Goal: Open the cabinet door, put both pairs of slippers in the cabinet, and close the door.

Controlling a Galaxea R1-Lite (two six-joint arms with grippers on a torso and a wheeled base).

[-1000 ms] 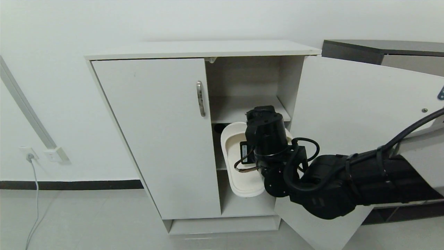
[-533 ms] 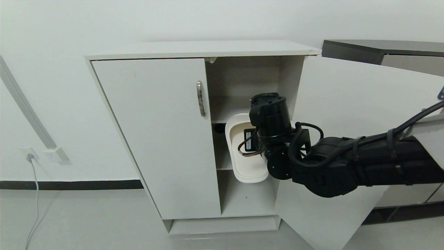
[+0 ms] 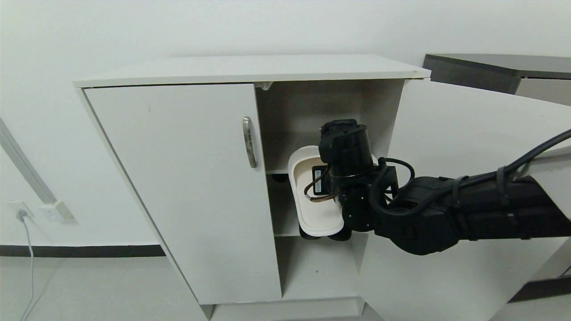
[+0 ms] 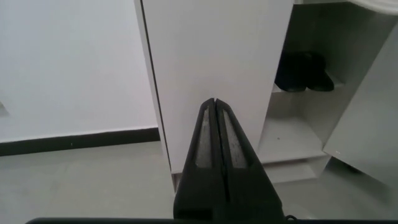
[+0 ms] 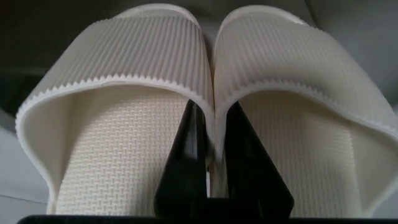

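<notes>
The right gripper (image 5: pixel 211 155) is clamped on the inner edges of the white slippers (image 3: pixel 312 214), which sit in the open cabinet (image 3: pixel 250 67) above the black slippers (image 4: pixel 305 71). The left gripper (image 4: pixel 214 106) is closed and empty. Risk: the toes may snag the shelf (image 3: pixel 281 156), twisting one slipper free.

The wall (image 3: pixel 285 26) is plain white, with a black strip (image 3: pixel 80 251) at its foot, just above the pale grey floor (image 3: pixel 89 290). Low on it sits a socket (image 3: pixel 18 208) with a cable (image 3: pixel 31 263) hanging down. A dark-topped unit (image 3: pixel 490 66) stands further right.
</notes>
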